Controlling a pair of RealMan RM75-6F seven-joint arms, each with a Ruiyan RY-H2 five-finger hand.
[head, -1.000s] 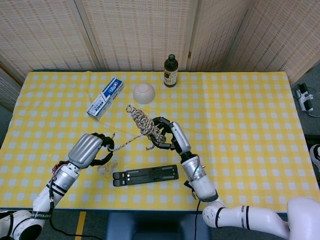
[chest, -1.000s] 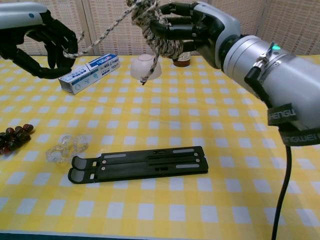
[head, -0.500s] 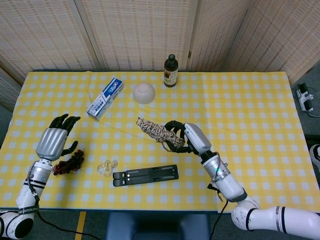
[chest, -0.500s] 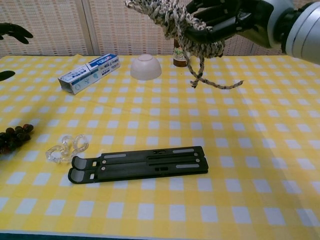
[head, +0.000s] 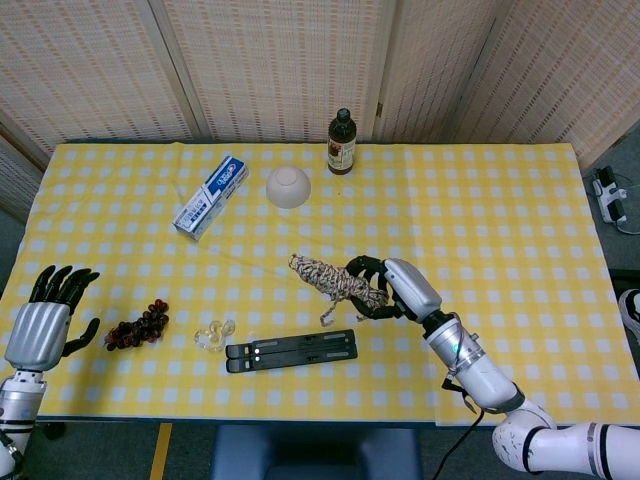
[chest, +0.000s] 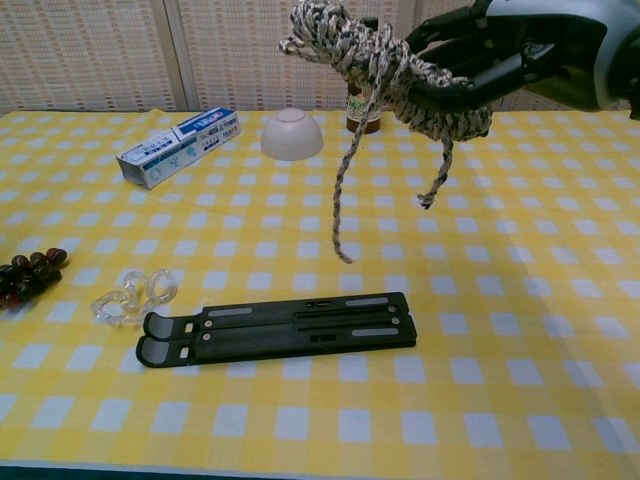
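Since a second ago the left hand (head: 40, 328) has let go of the rope's loose end and pulled back to the near left edge of the yellow checked tablecloth (head: 500, 220), where it now hangs with fingers spread and nothing in them. The right hand (head: 392, 288) has carried the rope bundle (head: 330, 279) further to the right and a little nearer, away from the white bowl (head: 288, 186).

The right hand grips the coiled, speckled rope bundle from its right side, fingers curled around the thick part. In the chest view the bundle (chest: 385, 60) is held up off the table, tilted, with two loose ends dangling below it, the longer one hanging down above the black folding stand (chest: 278, 328) without touching it.

The black folding stand lies flat, just nearer than the rope bundle. Left of the stand, almost touching its end, lies a clear plastic ring piece (head: 212, 334). Further left of the stand is a bunch of dark grapes (head: 138, 325), near the left hand but apart from it. Beyond the stand, the upturned white bowl sits with a blue and white toothpaste box (head: 211, 194) to its left and a dark glass bottle (head: 341, 143) behind it to the right, near the far edge.
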